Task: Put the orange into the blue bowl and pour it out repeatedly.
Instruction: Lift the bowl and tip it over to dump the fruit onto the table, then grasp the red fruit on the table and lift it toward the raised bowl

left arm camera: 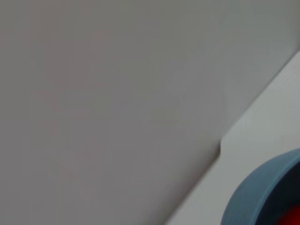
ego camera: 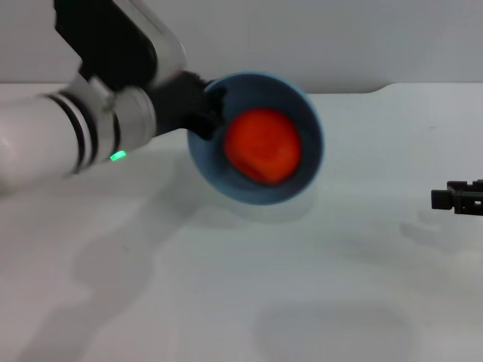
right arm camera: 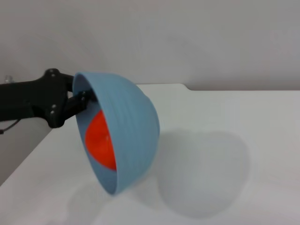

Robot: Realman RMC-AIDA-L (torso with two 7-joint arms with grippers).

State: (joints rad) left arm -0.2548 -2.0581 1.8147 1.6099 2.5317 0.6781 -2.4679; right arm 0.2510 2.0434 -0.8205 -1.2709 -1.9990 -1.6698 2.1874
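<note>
We see our left gripper point(ego camera: 210, 113) clamped on the far-left rim of the blue bowl point(ego camera: 302, 113), holding it tipped above the white table point(ego camera: 226, 302); the orange point(ego camera: 263, 145) sits inside. Far right, our right gripper point(ego camera: 455, 197) idles, fingers' state unclear.

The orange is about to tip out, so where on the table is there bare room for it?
Bare table lies in front of the tilted blue bowl holding the orange, across to the right hand. It is crowded only where the left hand grips the rim.

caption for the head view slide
Left gripper tips the blue bowl, orange inside, above the white table.
</note>
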